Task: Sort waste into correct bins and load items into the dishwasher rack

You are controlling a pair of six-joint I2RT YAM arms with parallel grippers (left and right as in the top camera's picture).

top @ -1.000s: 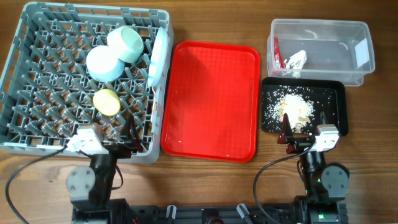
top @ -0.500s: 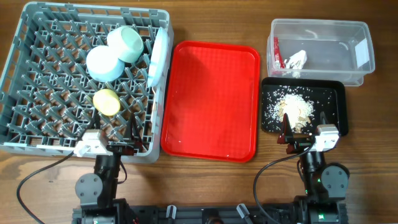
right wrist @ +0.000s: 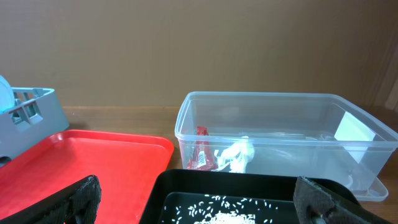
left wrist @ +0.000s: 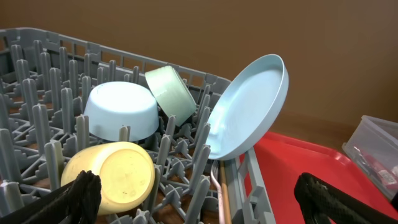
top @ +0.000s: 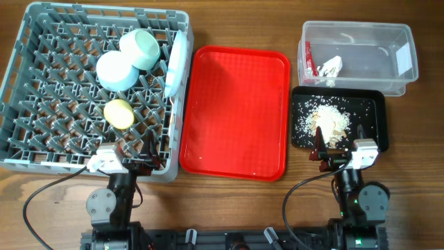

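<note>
Evidently props plate (left wrist: 249,106) on edge against rack (top: 28,83) wall for draining; parks left gripper (left wrist: 202,196), right gripper (right wrist: 196,199) spread, empty.

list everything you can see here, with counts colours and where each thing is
dishwasher rack: one, grey, left
bowls: two, pale mint, in the rack, far right part
plate: one, pale mint, on edge at the rack's right wall
cup: one, yellow, in the rack, nearer than the bowls
serving tray: one, red, centre
tub: one, clear, far right
wrapper: one, red, in the tub
tissue: one, white, in the tub
black tray: one, near side of the tub
food scraps: pile plus grains, off-white, in the black tray
table: one, brown wood
left gripper: black, open, at the rack's near edge
right gripper: black, open, over the black tray's near edge
</note>
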